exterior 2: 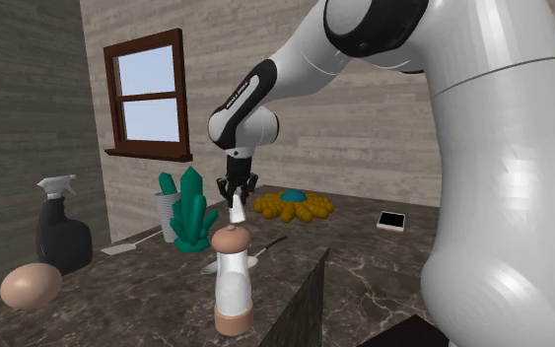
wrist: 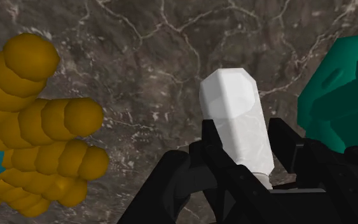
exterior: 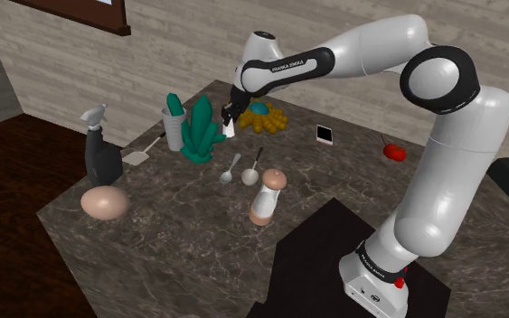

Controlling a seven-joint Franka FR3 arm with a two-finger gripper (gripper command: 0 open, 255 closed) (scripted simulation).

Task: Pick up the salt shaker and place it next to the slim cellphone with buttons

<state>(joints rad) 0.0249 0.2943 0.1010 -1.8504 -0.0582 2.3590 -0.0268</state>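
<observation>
Nearest, a tall white grinder with brown cap and base (exterior: 268, 196) is standing in front of the teal green crystal cluster (exterior: 202, 131), with nothing touching it. Farther in, the black two-finger gripper (exterior: 232, 124) is hovering just beside the crystal cluster, on the shoulder view's right of it. Its fingers are clamping the narrow end of the small white faceted salt shaker (wrist: 234, 111). The shaker is looking lifted clear of the dark marbled countertop (exterior: 180, 235), so I'm judging this as the carry step. The next move is calling for travel to the slim dark-edged pale-faced cellphone (exterior: 325, 135), lying well apart from the crystal cluster, then lowering beside it. The shaker is looking plain white, chunky and angular.
</observation>
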